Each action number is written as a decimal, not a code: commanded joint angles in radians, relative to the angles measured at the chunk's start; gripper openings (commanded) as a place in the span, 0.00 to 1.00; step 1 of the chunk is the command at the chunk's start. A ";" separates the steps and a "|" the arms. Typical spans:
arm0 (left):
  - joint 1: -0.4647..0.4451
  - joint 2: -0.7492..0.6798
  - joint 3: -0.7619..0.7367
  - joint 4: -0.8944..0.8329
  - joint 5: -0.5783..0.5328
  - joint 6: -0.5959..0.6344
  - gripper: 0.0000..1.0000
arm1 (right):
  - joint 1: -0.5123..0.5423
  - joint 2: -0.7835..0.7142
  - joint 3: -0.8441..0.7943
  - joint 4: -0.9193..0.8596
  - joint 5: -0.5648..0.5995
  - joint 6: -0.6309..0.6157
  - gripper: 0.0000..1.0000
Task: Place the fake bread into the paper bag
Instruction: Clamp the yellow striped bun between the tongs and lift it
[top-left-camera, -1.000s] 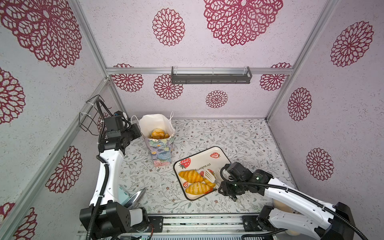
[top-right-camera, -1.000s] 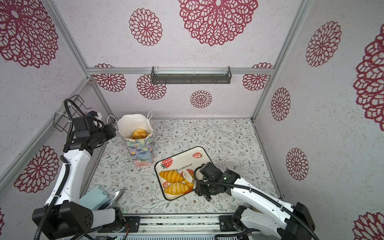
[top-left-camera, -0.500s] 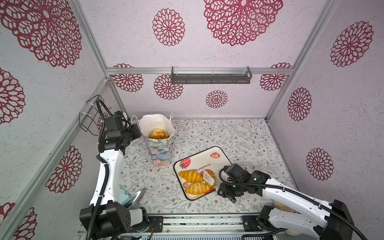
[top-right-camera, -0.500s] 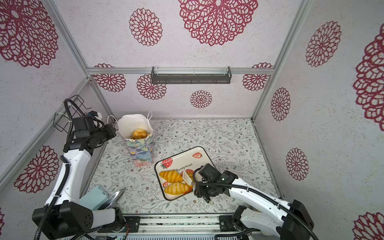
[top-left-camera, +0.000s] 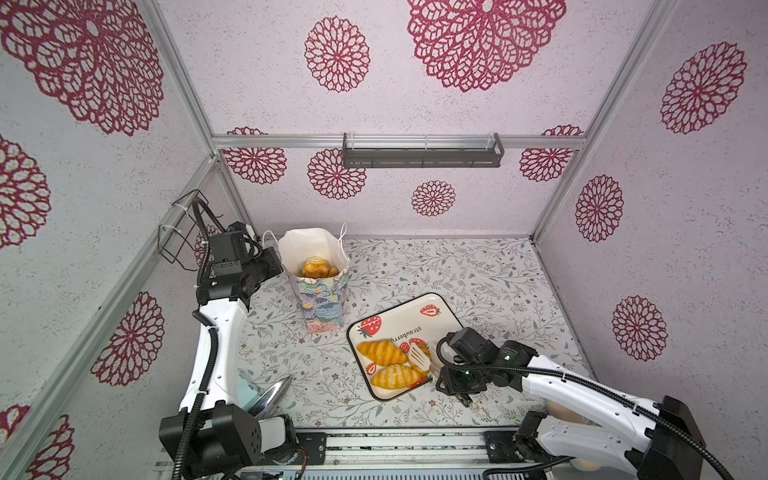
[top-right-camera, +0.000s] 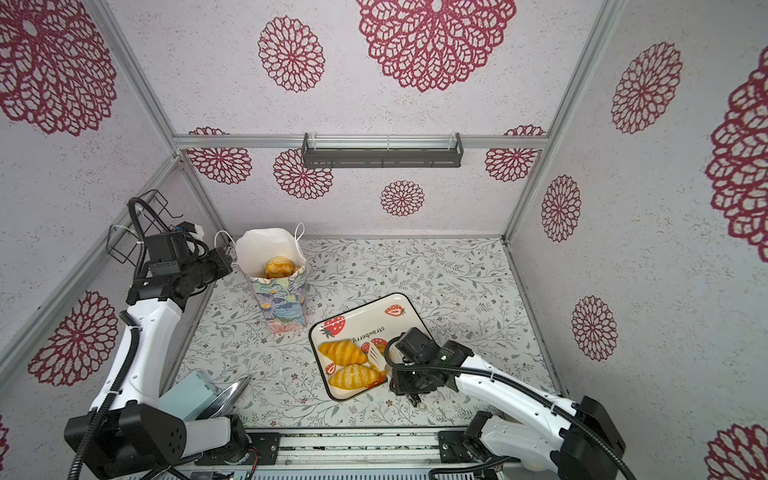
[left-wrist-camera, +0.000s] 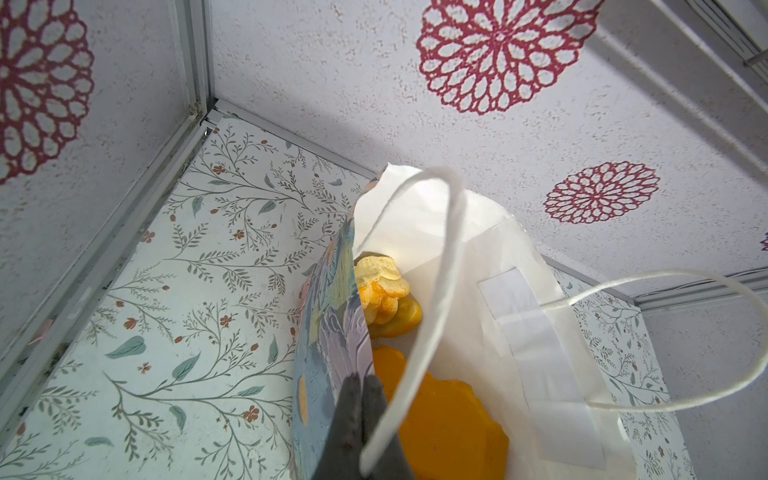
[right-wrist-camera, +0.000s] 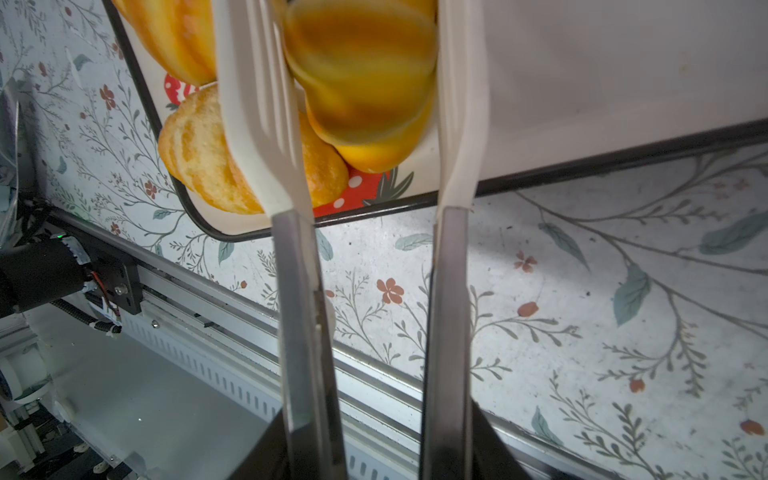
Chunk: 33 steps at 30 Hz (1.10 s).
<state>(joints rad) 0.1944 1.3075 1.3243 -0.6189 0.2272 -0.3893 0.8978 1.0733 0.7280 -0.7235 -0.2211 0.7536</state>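
Overhead, a flowered table (top-left-camera: 457, 270) holds an upright bag (top-left-camera: 322, 299) and, at about 4 o'clock from it, a strawberry tray (top-left-camera: 415, 309). The left gripper (left-wrist-camera: 359, 401) is clenched on the bag's cord handle, holding the mouth open. Bread (top-left-camera: 316, 266) already sits inside. The right gripper (right-wrist-camera: 380, 455) is clamped around a pair of tongs (right-wrist-camera: 257, 124), which reach onto the tray pointing toward roughly 10 o'clock. In the right wrist view a blurred golden pastry (right-wrist-camera: 357, 83) sits between the two white blades, each against one side. Its long axis seems to run along the blades, tapered end toward the gripper. A croissant (top-left-camera: 382, 351) and a second croissant (top-left-camera: 397, 376) lie on the tray just beside the tongs, at their 9 o'clock. The right arm is the nearer one. The bag's mouth lies at about 10 o'clock from the tongs, well apart, so the carry likely needs a lift over the rim.
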 joint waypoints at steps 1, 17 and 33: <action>-0.009 -0.004 -0.016 0.007 0.012 -0.001 0.00 | 0.006 0.001 0.037 -0.013 0.008 -0.003 0.44; -0.010 -0.002 -0.017 0.008 0.016 -0.005 0.00 | 0.000 -0.010 0.144 -0.060 0.127 -0.029 0.39; -0.011 -0.005 -0.020 0.011 0.019 -0.003 0.00 | -0.023 0.104 0.288 0.064 0.115 -0.101 0.38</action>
<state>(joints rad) 0.1917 1.3075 1.3190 -0.6178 0.2314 -0.3927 0.8822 1.1793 0.9634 -0.7155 -0.1089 0.6880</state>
